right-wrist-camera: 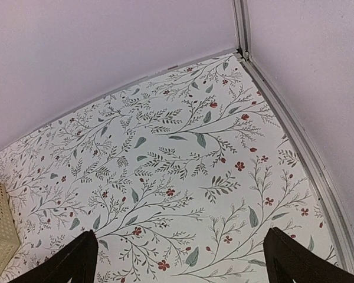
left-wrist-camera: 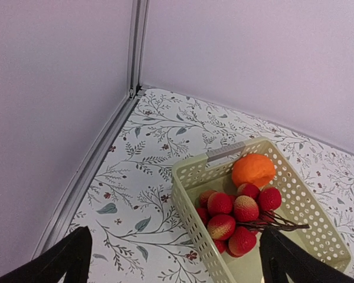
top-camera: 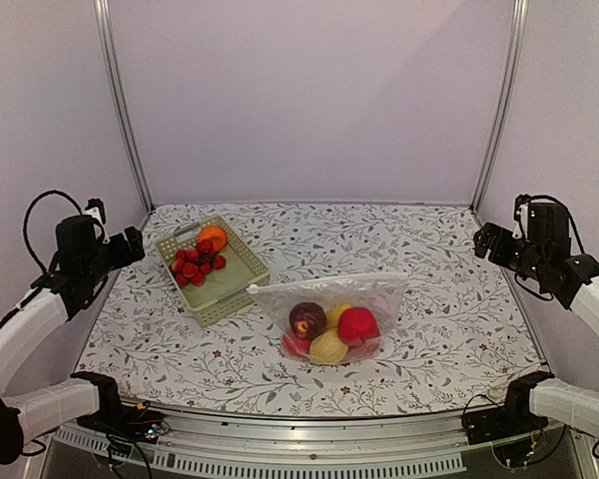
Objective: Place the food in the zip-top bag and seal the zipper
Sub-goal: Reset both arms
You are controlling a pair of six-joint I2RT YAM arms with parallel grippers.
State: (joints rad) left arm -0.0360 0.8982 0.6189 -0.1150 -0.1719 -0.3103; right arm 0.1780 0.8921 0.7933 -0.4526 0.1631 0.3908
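Food (top-camera: pixel 327 329) sits inside zip-top bag (top-camera: pixel 384 297) at ctr of table (top-camera: pixel 459 329), just right of green basket (top-camera: pixel 242 271). Left gripper (top-camera: pixel 130 245) & right gripper (top-camera: pixel 488 242) hang at opposite sides, jaws spread wide, holding nothing.

Soft, even light is coming from overhead in all three views, washing the lilac walls (top-camera: pixel 309 100) flat and bright. The basket (top-camera: pixel 230 299) and the zip-top bag (top-camera: pixel 379 291) are casting only faint, blurred shadows on the surface (top-camera: pixel 439 329), and the bag's plastic is catching pale glare. The top view is looking slightly soft, with its metal posts (top-camera: pixel 120 100) leaning outward toward the edges. In the wrist views the left gripper (left-wrist-camera: pixel 174 250) and right gripper (right-wrist-camera: pixel 178 247) are showing as black, underexposed fingers (left-wrist-camera: pixel 62 262), while the surface pattern is reading sharp.
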